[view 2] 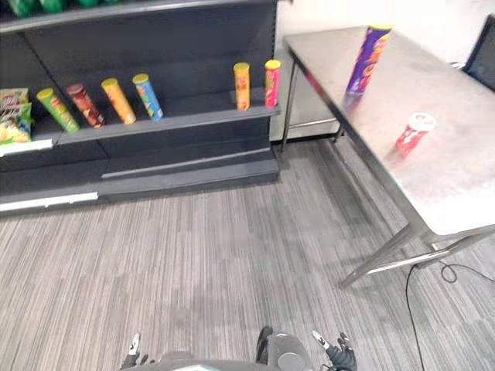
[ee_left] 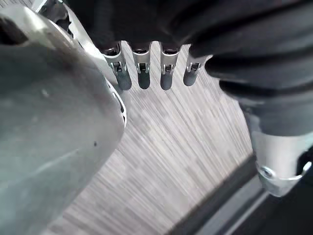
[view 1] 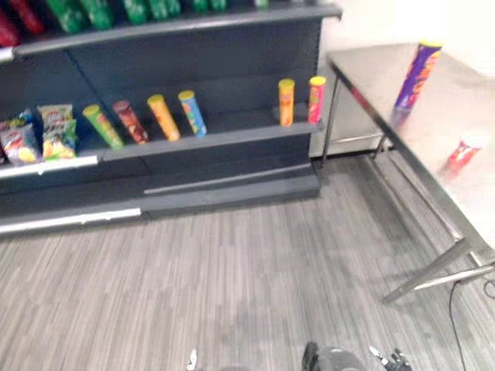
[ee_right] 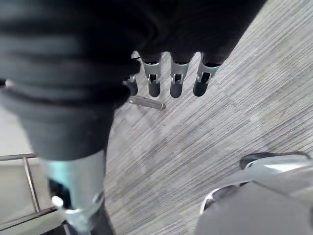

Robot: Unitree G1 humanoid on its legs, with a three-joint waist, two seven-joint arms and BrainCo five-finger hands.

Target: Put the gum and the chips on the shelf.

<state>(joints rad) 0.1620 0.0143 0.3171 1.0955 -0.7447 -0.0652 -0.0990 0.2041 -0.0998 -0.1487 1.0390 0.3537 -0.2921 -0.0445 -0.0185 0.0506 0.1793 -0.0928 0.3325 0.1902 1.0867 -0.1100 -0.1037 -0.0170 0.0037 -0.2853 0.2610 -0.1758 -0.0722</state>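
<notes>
A tall purple chips can (view 2: 367, 60) stands upright at the far end of the steel table (view 2: 456, 178) on my right. Nearer on the same table sits a small red gum tub (view 2: 414, 131) with a white lid. My left hand (ee_left: 142, 73) hangs low over the striped floor with straight fingers and nothing in it; its fingertips (view 2: 133, 352) peek in at the bottom edge of the right eye view. My right hand (ee_right: 178, 78) is likewise open and empty above the floor, its tips (view 2: 340, 353) also at the bottom edge. Both hands are far from the table.
A dark shelf unit (view 1: 232, 135) stands ahead on the left. Its middle board carries several leaning chips cans (view 1: 162, 116), two upright cans (view 1: 302, 100) at its right end and chip bags (view 1: 54, 131) at the left. Grey striped floor (view 1: 247, 270) lies between the shelf and the table.
</notes>
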